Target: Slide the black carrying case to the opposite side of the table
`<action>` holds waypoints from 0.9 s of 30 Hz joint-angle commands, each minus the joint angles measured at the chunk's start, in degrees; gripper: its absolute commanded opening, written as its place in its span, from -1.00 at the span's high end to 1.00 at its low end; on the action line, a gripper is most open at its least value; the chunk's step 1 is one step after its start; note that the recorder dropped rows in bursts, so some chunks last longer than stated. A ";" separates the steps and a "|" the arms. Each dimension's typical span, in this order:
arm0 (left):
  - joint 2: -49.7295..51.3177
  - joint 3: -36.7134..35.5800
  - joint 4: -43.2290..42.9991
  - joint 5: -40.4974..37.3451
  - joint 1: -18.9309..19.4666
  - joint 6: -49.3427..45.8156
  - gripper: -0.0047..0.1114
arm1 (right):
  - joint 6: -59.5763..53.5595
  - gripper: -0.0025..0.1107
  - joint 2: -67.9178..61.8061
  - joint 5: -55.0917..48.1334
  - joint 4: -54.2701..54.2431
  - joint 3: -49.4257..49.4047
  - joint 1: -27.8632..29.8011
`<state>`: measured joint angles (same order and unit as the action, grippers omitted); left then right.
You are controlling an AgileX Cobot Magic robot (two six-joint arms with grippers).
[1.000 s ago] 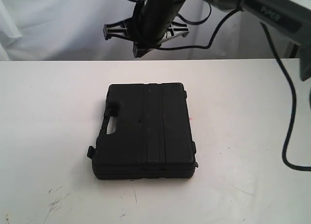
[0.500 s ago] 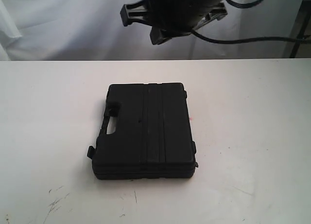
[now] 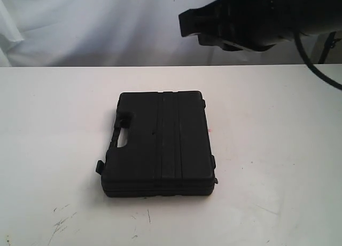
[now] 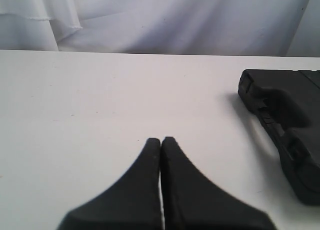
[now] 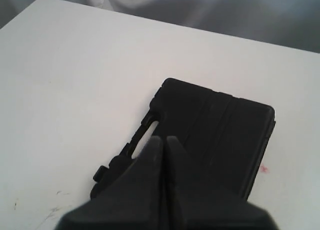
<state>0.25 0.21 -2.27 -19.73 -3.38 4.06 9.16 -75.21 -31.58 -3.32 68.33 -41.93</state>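
Note:
The black carrying case lies flat on the white table, handle side to the left in the exterior view. My right gripper is shut and empty. It hangs in the air over the case without touching it. Its arm shows as a dark mass high at the upper right of the exterior view, on the near side of the table's far edge. My left gripper is shut and empty, low over bare table, well apart from the case's handle end. The exterior view does not show the left gripper.
A tiny pink spot sits just right of the case. Dark scuff marks mark the near left of the tabletop. A white cloth backdrop hangs behind the far edge. A black cable drops at the right.
The right arm has swung from above the case's far edge toward the right along the top of the exterior view. The case has not moved.

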 commanded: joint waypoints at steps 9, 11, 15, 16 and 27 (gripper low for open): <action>-0.25 -0.21 -0.02 0.58 0.04 0.09 0.92 | -0.95 0.96 2.84 -5.02 1.34 -0.68 -0.26; -0.25 -0.21 -0.02 0.58 0.04 0.09 0.92 | -0.95 0.96 3.22 -5.80 2.74 -0.68 -0.26; -0.25 -0.21 -0.02 0.58 0.04 0.09 0.92 | -1.07 0.96 4.87 -8.13 4.16 -0.79 -0.26; -0.25 -0.21 -0.02 0.58 0.04 0.09 0.92 | -1.07 0.96 5.75 -8.30 4.27 -0.95 -0.26; -0.25 -0.21 -0.02 0.58 0.04 0.09 0.92 | -1.07 0.96 18.46 7.45 0.31 -19.24 8.32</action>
<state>0.25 0.21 -2.27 -19.73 -3.38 4.06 8.77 -60.22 -29.12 -1.53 54.45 -36.51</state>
